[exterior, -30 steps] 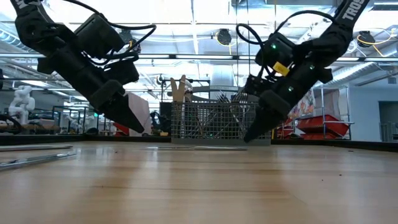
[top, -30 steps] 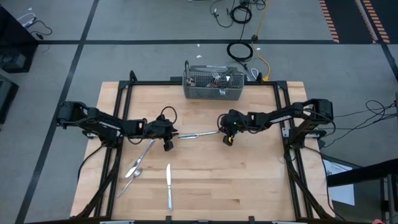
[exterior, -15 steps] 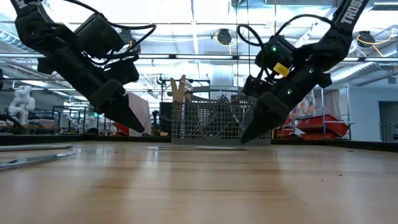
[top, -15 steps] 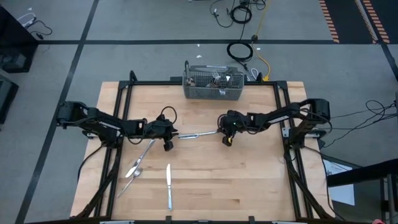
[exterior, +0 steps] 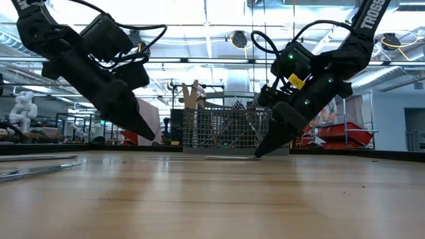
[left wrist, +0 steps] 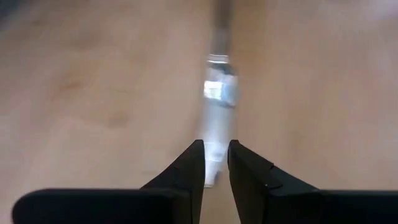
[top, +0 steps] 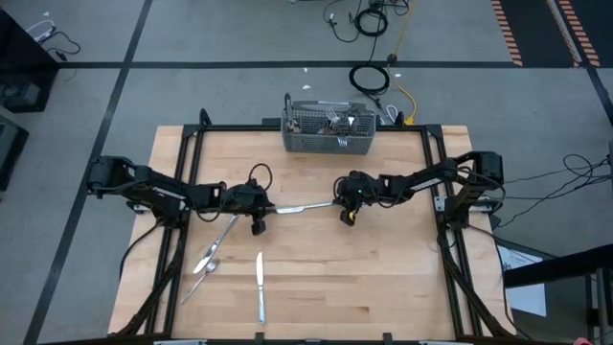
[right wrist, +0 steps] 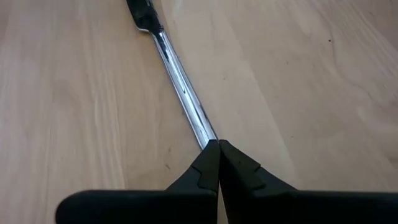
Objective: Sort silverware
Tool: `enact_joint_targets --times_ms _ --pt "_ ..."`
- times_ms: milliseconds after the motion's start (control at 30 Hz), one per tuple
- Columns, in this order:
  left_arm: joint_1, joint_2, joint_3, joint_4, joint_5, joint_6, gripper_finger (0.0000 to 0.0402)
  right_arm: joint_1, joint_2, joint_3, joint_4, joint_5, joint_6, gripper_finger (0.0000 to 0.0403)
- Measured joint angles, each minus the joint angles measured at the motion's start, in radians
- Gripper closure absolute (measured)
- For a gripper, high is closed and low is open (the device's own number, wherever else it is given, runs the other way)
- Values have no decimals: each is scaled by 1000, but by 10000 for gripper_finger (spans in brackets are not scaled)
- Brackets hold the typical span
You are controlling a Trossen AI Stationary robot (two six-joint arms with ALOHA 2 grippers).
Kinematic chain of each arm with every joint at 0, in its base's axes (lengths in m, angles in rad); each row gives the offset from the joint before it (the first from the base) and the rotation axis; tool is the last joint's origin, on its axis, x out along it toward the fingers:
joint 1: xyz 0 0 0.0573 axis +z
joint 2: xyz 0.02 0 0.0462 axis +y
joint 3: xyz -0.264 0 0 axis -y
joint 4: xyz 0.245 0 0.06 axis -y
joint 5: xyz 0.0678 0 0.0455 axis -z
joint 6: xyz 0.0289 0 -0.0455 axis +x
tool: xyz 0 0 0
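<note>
Where wood table (top: 383,287) ends: grey floor (top: 77,105) | basket (top: 329,132) at far edge

Left wrist view: utensil (left wrist: 219,115) blurred, type unclear.

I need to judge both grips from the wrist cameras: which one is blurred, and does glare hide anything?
Left wrist view: out of focus, the utensil between the left gripper is a bright smear with a glare patch, type unreadable. Right wrist view: sharp, the handle carries only a thin highlight and runs into the right gripper. Low view: ceiling lights backlight both arms dark.
</note>
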Motion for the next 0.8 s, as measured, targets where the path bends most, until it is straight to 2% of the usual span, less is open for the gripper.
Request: enact_joint_targets --times_ms 100,167,233,433,700,800 --pt "-5 0 0 -41 171 45 325 0 0 0 -3 0 0 403" --pt "-15 0 0 -103 189 47 325 0 0 0 -5 1 1 403" --pt "-24 0 0 -138 141 61 325 0 1 0 -6 1 5 403" --pt "-36 0 0 -135 -95 180 325 0 7 0 -13 -1 17 403" --pt "-36 21 0 -115 -169 324 325 -3 8 0 -7 -20 45 403" --pt "-36 54 0 -111 -225 366 325 -5 9 0 -8 -22 45 403"
